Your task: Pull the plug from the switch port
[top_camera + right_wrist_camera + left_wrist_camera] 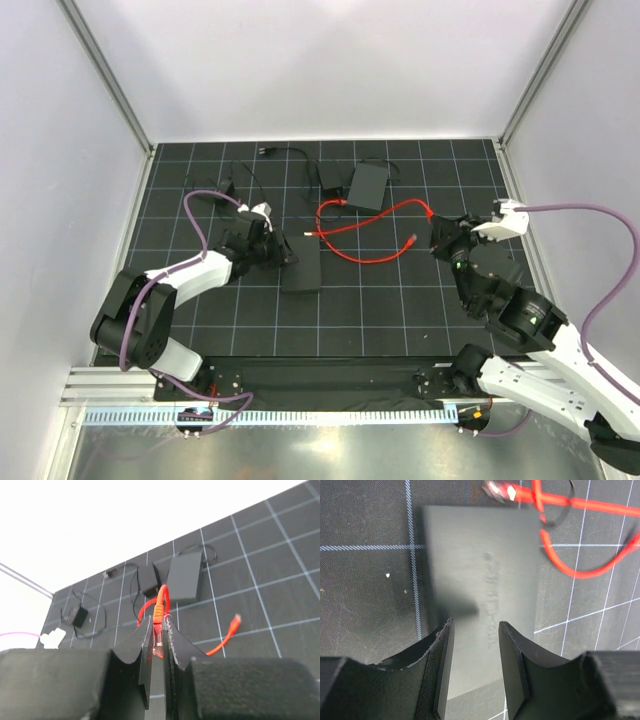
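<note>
The switch (301, 262) is a long flat black box on the mat left of centre; it fills the left wrist view (480, 560). My left gripper (280, 254) is open, its fingers (442, 650) at the middle of the switch's left side with the box top showing in the gap. My right gripper (438, 230) is shut on a red cable plug (159, 611), held above the mat well to the right of the switch. The red cable (375, 212) arcs back toward the switch. Another red plug (499, 489) lies at the switch's far edge; I cannot tell whether it sits in a port.
A second black box (368, 185) and a small black adapter (331, 178) with thin black wires lie at the back centre. A loose red plug end (412, 240) rests on the mat near my right gripper. White walls enclose the mat on three sides.
</note>
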Controlling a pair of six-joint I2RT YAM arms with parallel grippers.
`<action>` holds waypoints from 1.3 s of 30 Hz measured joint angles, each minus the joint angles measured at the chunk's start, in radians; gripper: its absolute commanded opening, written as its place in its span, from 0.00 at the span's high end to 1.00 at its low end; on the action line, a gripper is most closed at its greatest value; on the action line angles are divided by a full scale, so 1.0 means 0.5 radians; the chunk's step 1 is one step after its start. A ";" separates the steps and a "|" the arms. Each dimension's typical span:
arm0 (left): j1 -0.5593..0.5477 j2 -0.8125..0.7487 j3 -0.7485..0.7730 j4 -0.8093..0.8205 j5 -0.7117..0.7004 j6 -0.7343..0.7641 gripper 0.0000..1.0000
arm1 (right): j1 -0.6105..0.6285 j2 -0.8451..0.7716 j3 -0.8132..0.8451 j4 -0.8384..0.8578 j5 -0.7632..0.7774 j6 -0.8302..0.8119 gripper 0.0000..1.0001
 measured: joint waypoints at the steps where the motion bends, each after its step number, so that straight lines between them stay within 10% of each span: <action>1: 0.000 0.000 0.000 0.000 0.000 0.000 0.55 | 0.000 0.000 0.027 -0.005 0.014 -0.026 0.99; 25: 0.000 0.056 0.002 -0.014 0.005 0.002 0.55 | -0.070 0.485 0.482 0.284 0.262 -0.594 0.99; 39: 0.000 0.072 0.006 -0.029 0.031 0.008 0.55 | -1.377 0.969 0.719 0.174 -0.402 -0.262 0.99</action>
